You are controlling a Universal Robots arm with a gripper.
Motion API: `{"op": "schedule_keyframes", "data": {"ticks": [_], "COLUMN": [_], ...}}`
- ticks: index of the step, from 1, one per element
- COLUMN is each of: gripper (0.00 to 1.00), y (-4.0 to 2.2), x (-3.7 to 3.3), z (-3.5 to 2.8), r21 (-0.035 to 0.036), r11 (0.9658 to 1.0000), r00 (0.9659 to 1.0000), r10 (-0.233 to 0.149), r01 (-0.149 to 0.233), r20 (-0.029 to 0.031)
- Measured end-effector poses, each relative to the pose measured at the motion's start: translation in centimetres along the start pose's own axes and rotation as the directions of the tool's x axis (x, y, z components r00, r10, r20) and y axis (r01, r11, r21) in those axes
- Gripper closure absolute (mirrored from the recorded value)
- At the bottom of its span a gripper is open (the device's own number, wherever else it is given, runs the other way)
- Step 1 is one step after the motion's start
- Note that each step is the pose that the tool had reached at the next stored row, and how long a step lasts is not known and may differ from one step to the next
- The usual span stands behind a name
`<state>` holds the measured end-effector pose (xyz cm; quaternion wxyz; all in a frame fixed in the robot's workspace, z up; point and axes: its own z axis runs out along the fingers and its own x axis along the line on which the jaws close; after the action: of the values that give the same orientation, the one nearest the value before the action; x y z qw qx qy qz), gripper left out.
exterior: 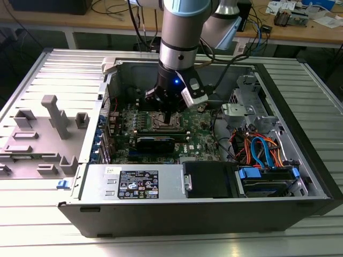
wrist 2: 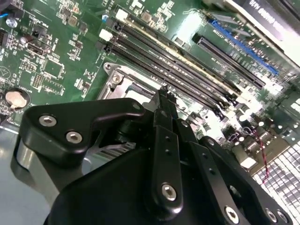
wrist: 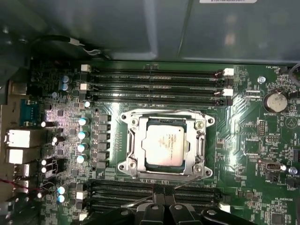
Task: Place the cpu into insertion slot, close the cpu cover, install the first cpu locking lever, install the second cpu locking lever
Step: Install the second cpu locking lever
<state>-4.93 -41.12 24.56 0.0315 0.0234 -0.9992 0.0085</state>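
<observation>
Exterior view: gripper point(exterior: 168, 115) lowered into the open computer case point(exterior: 300, 176), just above the socket area of the green motherboard point(exterior: 206, 131). Hard to tell finer detail of the socket from here.

Second wrist view: fingertips point(wrist 2: 164, 93) pressed together, with nothing seen between them, so judged clenched and empty. Poised close over a corner of the metal socket frame, beside the long black memory slots point(wrist 2: 187, 65). Cannot tell whether touching it or just above.

First wrist view: cpu point(wrist: 163, 144) lying flat in the insertion slot point(wrist: 165, 121), silver top up. Cpu cover point(wrist: 201, 146) folded down around it, the chip showing through the cut-out. Thin metal rod point(wrist: 190, 180) slanting out from the socket edge nearest the gripper point(wrist: 161, 199), probably a locking lever not yet latched.

Judged from this: placing done, cover closed, lever work in hand. Required for this step: a firm sideways and downward push on the thin rod, to bring it under its hook. Risk of slipping off so thin a wire.
</observation>
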Motion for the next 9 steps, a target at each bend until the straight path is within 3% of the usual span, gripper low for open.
{"op": "schedule_keyframes", "data": {"ticks": [4, 5, 6, 9], "gripper": [0.89, 0.89, 0.89, 0.89], "y": [-0.8, -1.04, -1.05, -1.04], "x": [0.04, 0.19, 0.23, 0.31], "z": [-0.03, 0.08, 0.13, 0.29], "r21": [-0.0029, -0.0178, -0.0254, -0.0342], "r11": [1.0, 0.9998, 0.9996, 0.9988], "r00": [1.0, 1.0, 0.9999, 0.9994], "r10": [0.0, -0.005, -0.012, -0.035], "r01": [0.0, 0.005, 0.012, 0.035], "r20": [-0.0004, 0.0004, 0.001, 0.002]}}
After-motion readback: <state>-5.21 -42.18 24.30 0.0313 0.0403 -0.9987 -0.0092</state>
